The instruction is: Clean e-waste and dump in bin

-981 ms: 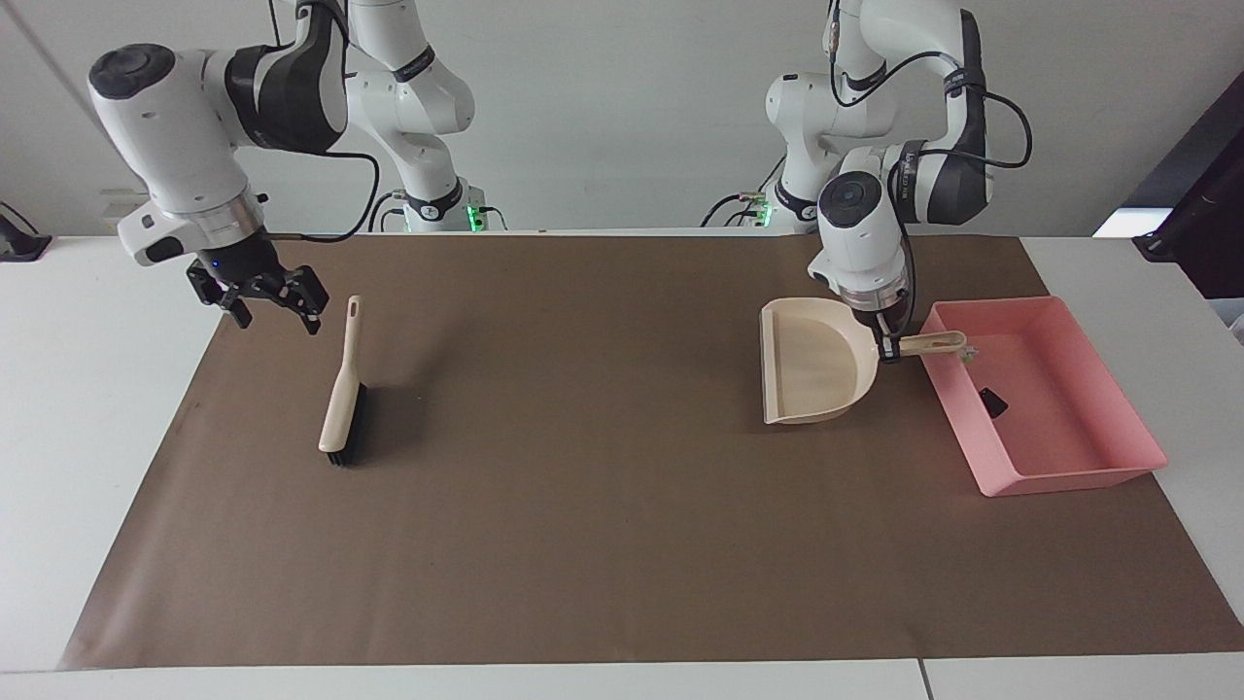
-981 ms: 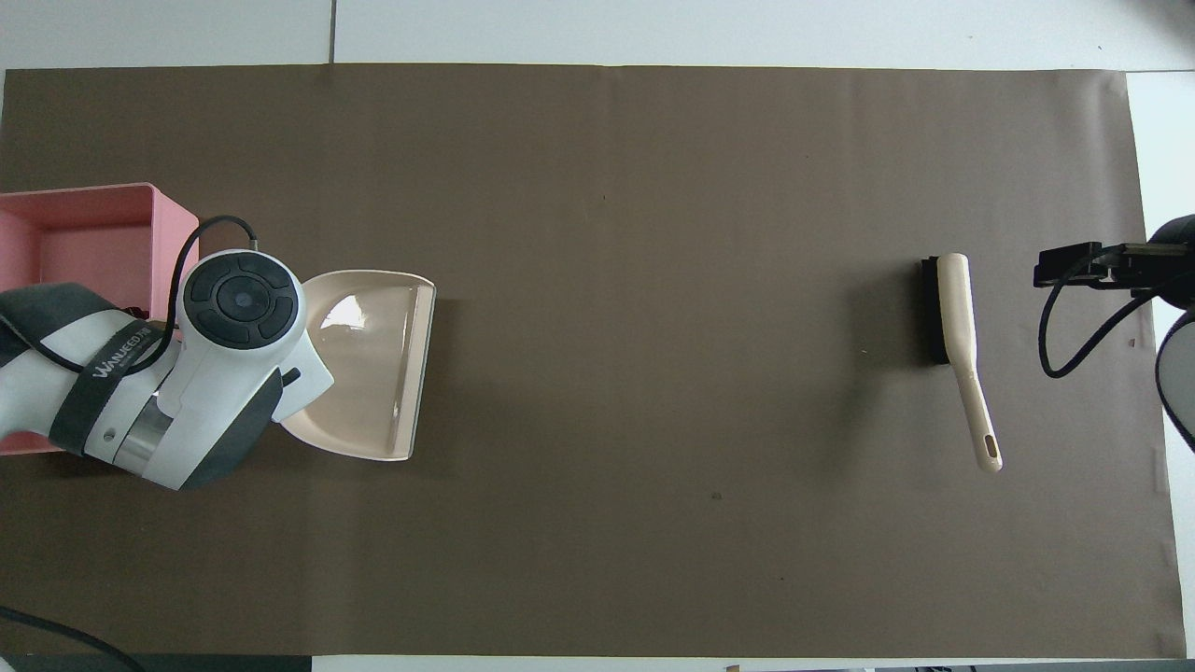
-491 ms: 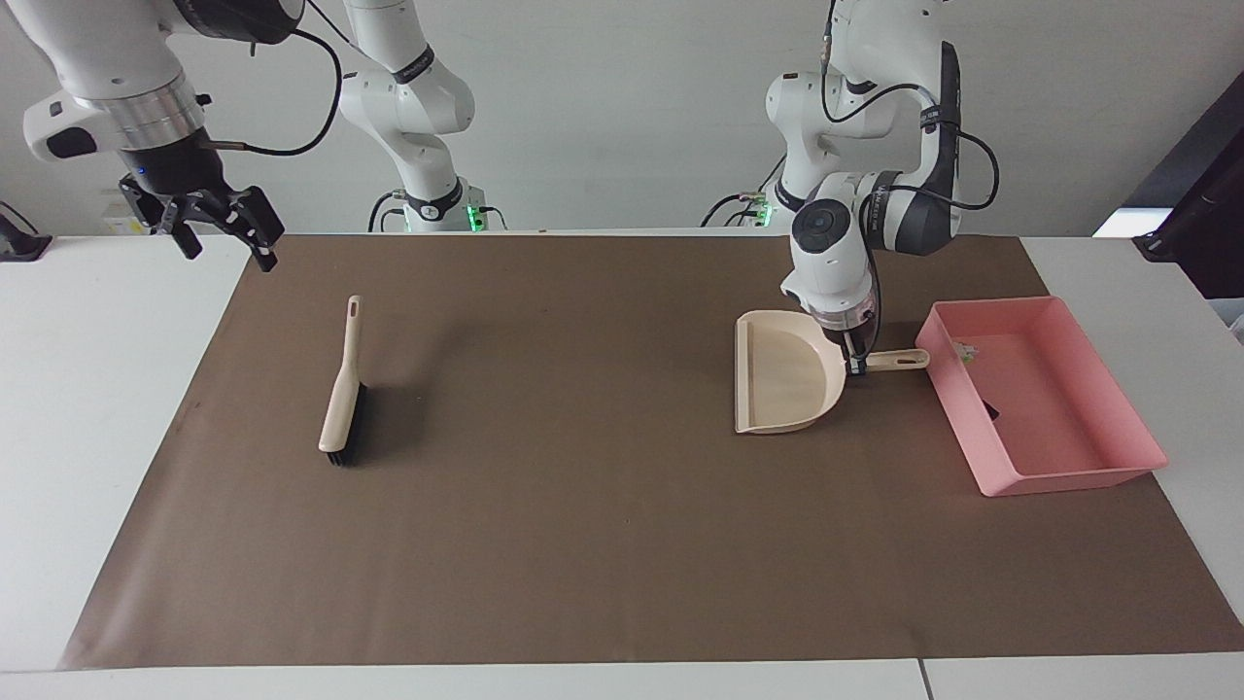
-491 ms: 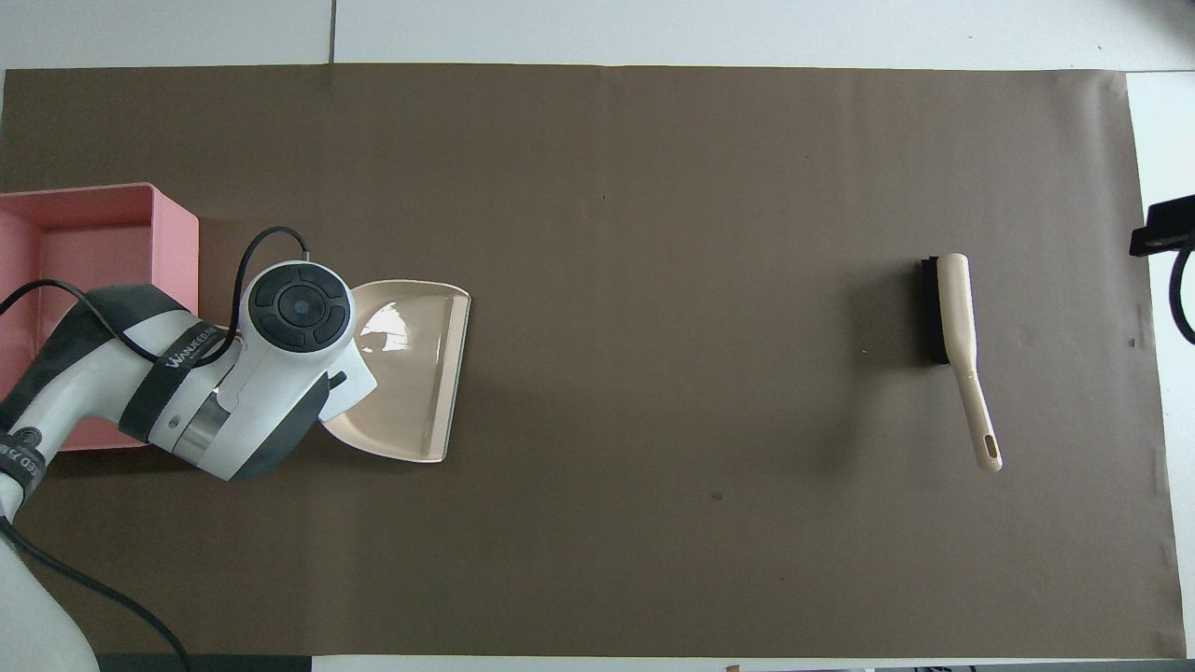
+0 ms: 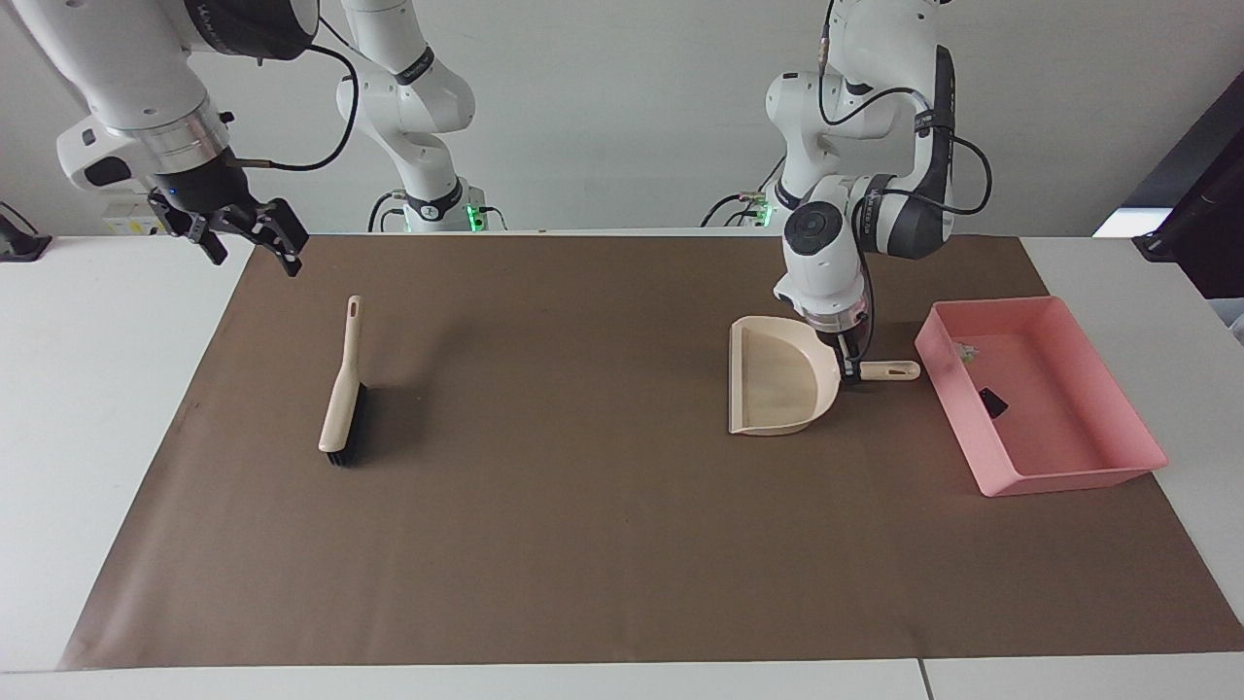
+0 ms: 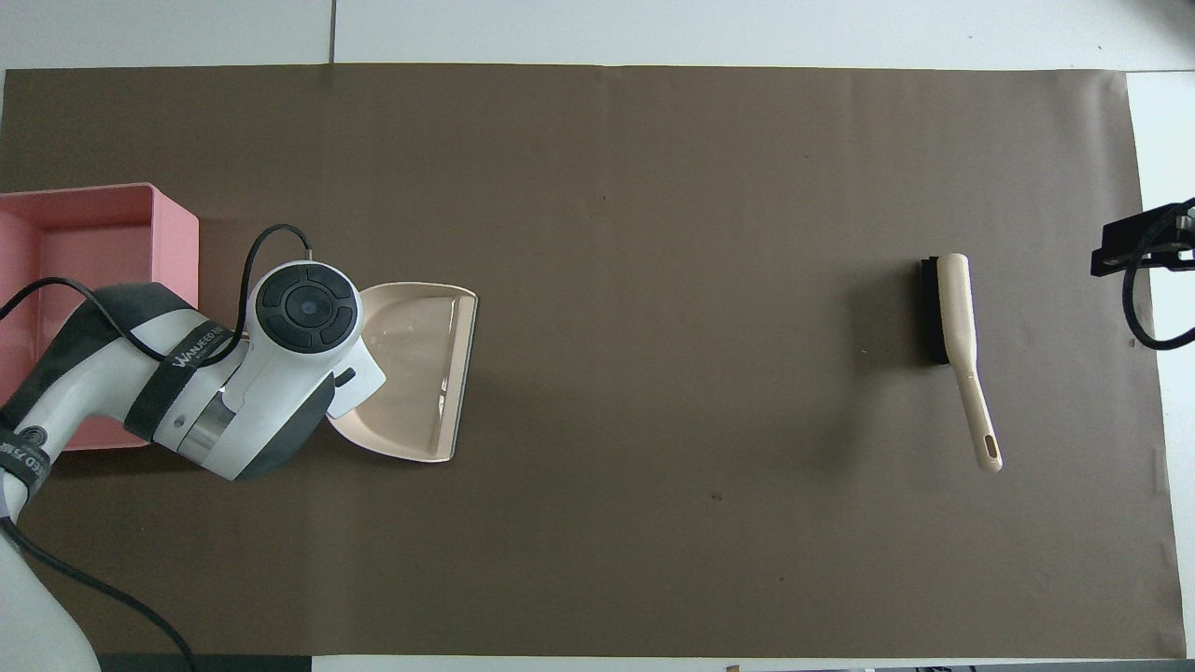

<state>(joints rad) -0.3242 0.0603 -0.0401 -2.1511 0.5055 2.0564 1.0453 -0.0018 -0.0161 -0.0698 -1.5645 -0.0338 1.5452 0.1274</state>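
Reading "WANJEED", the left arm's strap [image 6: 191,357] sits above fingers [image 5: 851,373] whose state I cannot tell; right fingers [image 5: 255,243] spread.

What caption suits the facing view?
Scraps lie in the pink bin; left end effector at the dustpan handle, brush lying unused.

pink bin [image 5: 1118,476], beige dustpan [image 5: 777,384], brown mat [image 5: 583,544]

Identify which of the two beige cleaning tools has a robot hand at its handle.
The dustpan, beside the pink bin; the brush lies alone.
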